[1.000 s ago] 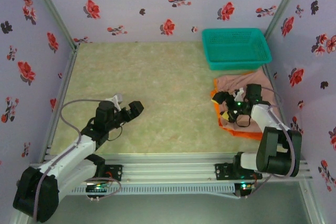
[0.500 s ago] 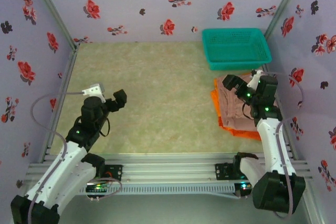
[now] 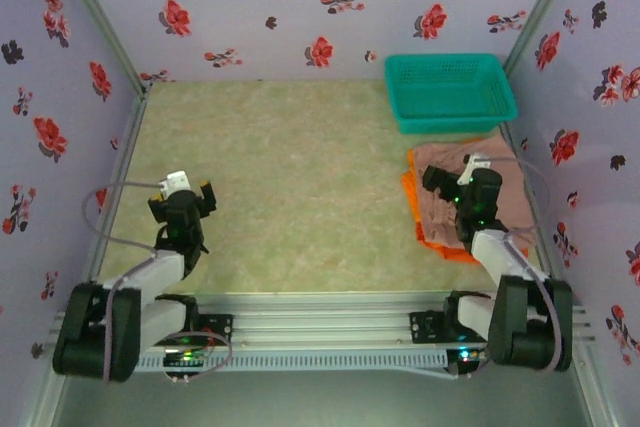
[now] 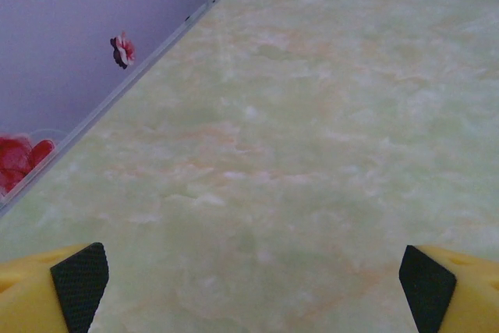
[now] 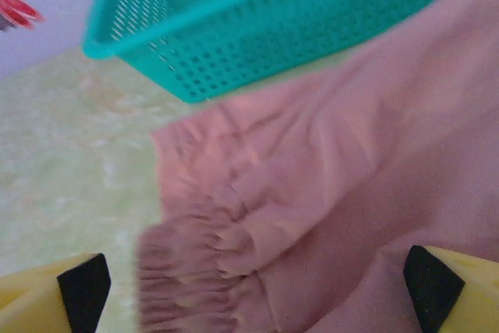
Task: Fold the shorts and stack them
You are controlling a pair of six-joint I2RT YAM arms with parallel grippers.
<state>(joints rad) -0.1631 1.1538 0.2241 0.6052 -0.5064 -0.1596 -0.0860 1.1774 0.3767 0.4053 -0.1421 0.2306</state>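
Both jaws stand wide, holding nothing. My left gripper (image 4: pixel 253 286) hangs over the table (image 4: pixel 312 115). My right gripper (image 5: pixel 253 290) hangs low over the pink-brown shorts (image 5: pixel 327 169), which are piled on the orange shorts (image 3: pixel 409 194) just beside the teal mesh basket (image 5: pixel 257 37). The risk I see is a fingertip snagging that gathered waistband and dragging the stack askew.

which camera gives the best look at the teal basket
Top external: the whole teal basket is in frame, all four rims sharp, just beyond the shorts. The right wrist view catches one mesh wall and a corner of it, close and blurred.
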